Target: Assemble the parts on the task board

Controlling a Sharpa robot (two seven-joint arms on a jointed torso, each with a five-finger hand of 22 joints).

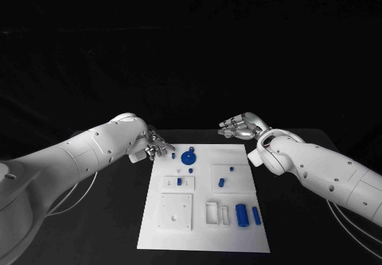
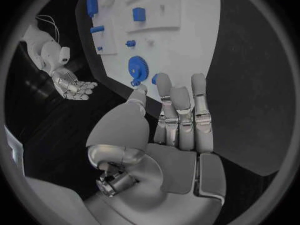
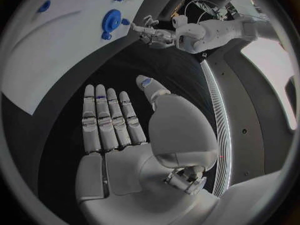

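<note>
The white task board (image 1: pixel 203 234) lies in the middle of the black table. A blue gear (image 1: pixel 189 157) sits near its far edge, with a small blue peg (image 1: pixel 174 155) beside it. Two blue cylinders (image 1: pixel 241 215) lie near the board's right edge. My left hand (image 1: pixel 155 146) hovers at the board's far left corner, fingers bent, holding nothing. In the left wrist view its fingertips (image 2: pixel 164 80) are close to the gear (image 2: pixel 136 67) and the peg (image 2: pixel 154 78). My right hand (image 1: pixel 239 128) is beyond the board's far right corner, its palm (image 3: pixel 125 130) bare.
White blocks (image 1: pixel 176 211) and small blue pegs (image 1: pixel 222 181) are spread over the board's middle. Black table (image 1: pixel 318 232) runs on both sides of the board. Cables (image 1: pixel 75 193) hang under my left arm.
</note>
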